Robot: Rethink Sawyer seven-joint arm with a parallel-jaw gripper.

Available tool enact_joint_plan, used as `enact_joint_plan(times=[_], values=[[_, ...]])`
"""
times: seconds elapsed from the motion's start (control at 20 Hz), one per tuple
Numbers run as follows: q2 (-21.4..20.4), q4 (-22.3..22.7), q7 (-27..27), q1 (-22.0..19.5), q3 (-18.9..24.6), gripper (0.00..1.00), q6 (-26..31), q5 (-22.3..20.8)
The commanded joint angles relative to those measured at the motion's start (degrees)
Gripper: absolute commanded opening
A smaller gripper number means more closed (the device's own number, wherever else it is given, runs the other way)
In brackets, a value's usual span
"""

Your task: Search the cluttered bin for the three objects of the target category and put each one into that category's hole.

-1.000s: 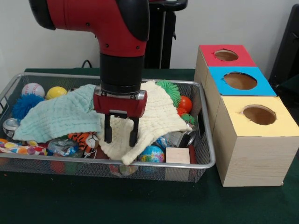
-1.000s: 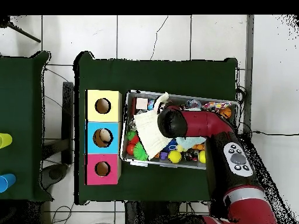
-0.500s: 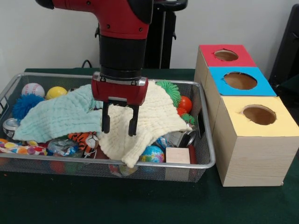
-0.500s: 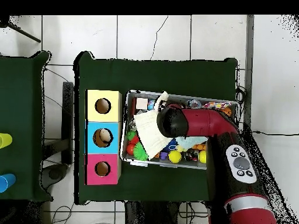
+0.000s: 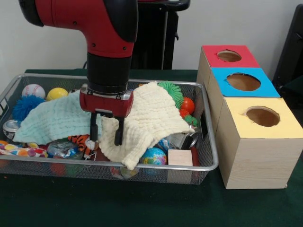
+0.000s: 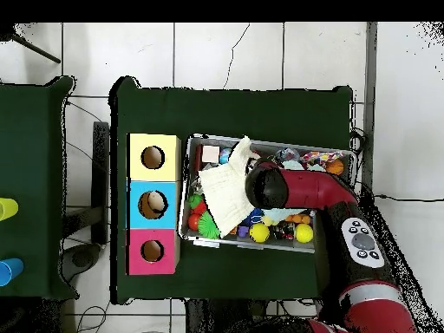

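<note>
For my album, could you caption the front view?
Red robot arm's open tool hovering over pale yellow cloth in cluttered wire mesh bin.

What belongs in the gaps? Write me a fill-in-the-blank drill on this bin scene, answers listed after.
1. The gripper hangs with its fingers apart over the ____ cloth's near edge.
2. The box nearest the front camera has a ____ top.
3. The baseball lies in the wire bin beside a ____ ball.
4. A wooden ____ sits at the bin's front wall, beside the globe ball.

Missing words: cream; yellow; yellow; block
</note>
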Motion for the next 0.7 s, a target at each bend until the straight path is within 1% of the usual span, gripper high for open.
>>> enact_joint_plan(times=[0.05, 0.2, 0.35, 0.5, 0.6, 0.7], values=[[5.6, 1.1, 4.9, -0.9, -2.5, 1.0, -3.8, -2.8], [5.5, 1.6, 5.6, 0.2, -4.7, 1.0, -3.8, -2.5], [5.5, 1.1, 5.9, 1.4, -6.9, 1.0, -2.3, -1.8], [6.0, 0.6, 5.1, 1.3, -7.4, 1.0, -1.5, -1.2], [5.5, 0.8, 4.6, 1.1, -7.1, 1.0, -1.0, -0.8], [4.2, 1.4, 4.1, 1.2, -7.0, 1.0, 0.4, -0.4]])
